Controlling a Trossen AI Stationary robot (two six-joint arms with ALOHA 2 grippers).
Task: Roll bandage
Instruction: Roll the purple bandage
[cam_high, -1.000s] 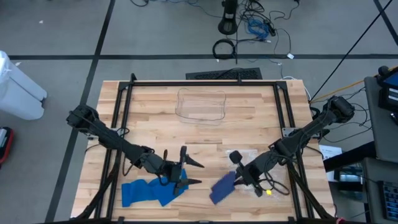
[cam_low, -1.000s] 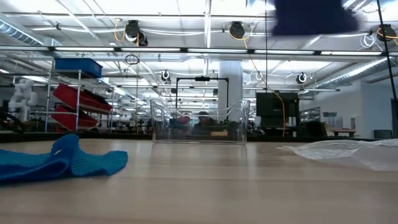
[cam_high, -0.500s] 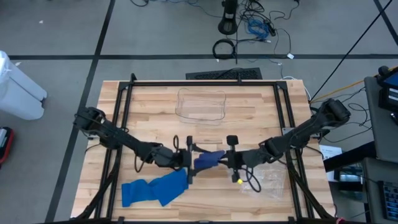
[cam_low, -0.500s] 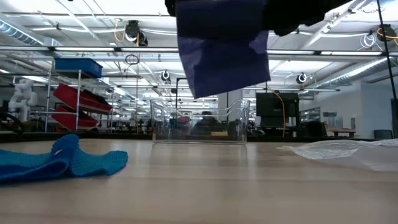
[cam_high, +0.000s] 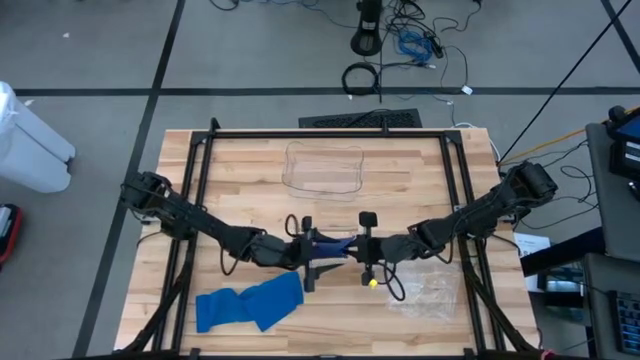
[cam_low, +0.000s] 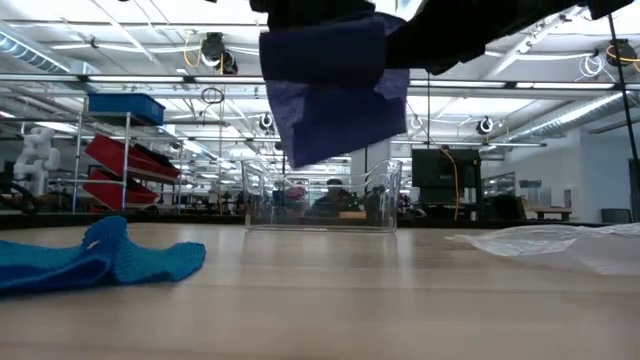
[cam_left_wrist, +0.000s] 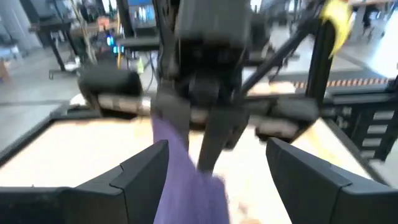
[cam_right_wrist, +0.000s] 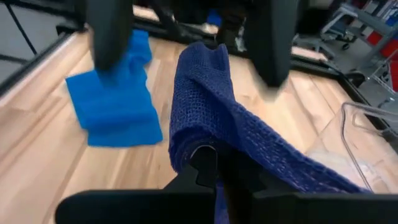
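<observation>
Far left of the high view: white bin (cam_high: 30, 135) on the grey floor, off the table. Light blue bandage (cam_high: 248, 304) lies crumpled and unrolled on the wooden table (cam_high: 250, 180), near its front left; nothing touches it.

Mid-table, both arms meet. Left gripper (cam_high: 310, 262) has its fingers spread wide, around the free end of the dark blue bandage (cam_high: 335, 245) but not pinching it. Right gripper (cam_high: 362, 250) faces it from the other side, jaws clamped on that bandage. The cloth hangs slack, held up off the wood, well clear of it in the low view (cam_low: 335, 90); no roll formed.

Judgement: early. A hand-over or first fold looks to be in hand; rolling itself not begun, light blue piece untouched.

Behind the grippers, a clear plastic container (cam_high: 323, 168). To the right, crinkled clear plastic wrap (cam_high: 428, 290).

Table: pale wood planks, black frame. Room beyond: open workshop, shelving, ceiling lights.
</observation>
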